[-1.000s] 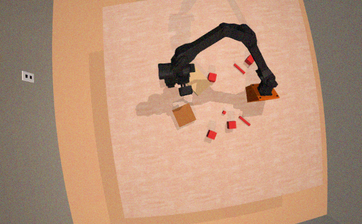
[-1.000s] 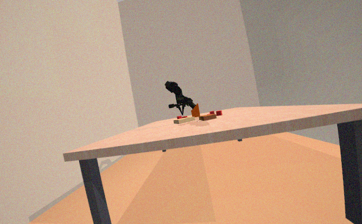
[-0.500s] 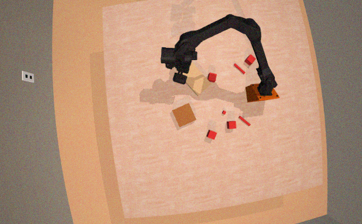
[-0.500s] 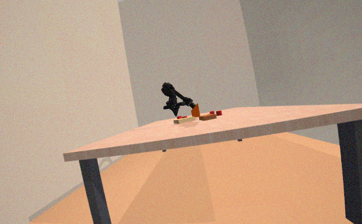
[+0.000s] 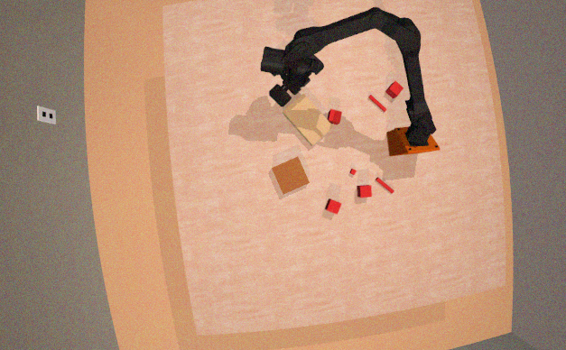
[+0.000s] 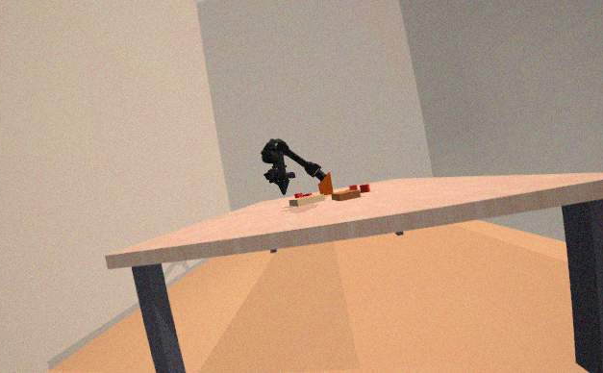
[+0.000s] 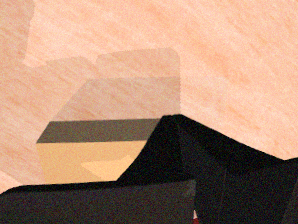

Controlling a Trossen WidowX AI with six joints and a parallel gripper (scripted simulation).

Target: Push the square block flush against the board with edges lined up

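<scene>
The square block [image 5: 291, 175] [image 6: 346, 195] is orange-brown and lies flat. The board [image 5: 308, 118] [image 6: 309, 200] [image 7: 62, 162] is a pale tan rectangle lying flat, partly in the arm's shadow. A clear gap of table separates the two, and their edges are at different angles. My gripper [image 6: 284, 192] [image 7: 171, 124] is shut and empty. It hangs above the table by the board's far-left end in the top view, away from the block. Its fingertips are hard to make out in that view. The wrist view shows only part of the board behind the fingers; the block is not in it.
A red cube [image 5: 334, 116] stands close to the board's right side. Other red cubes [image 5: 394, 89] [image 5: 364, 191] [image 5: 333, 206], a tiny red cube [image 5: 353, 171] and two red sticks [image 5: 377, 103] [image 5: 385, 185] lie around. The arm's orange base [image 5: 397, 143] [image 6: 325, 185] is at the right.
</scene>
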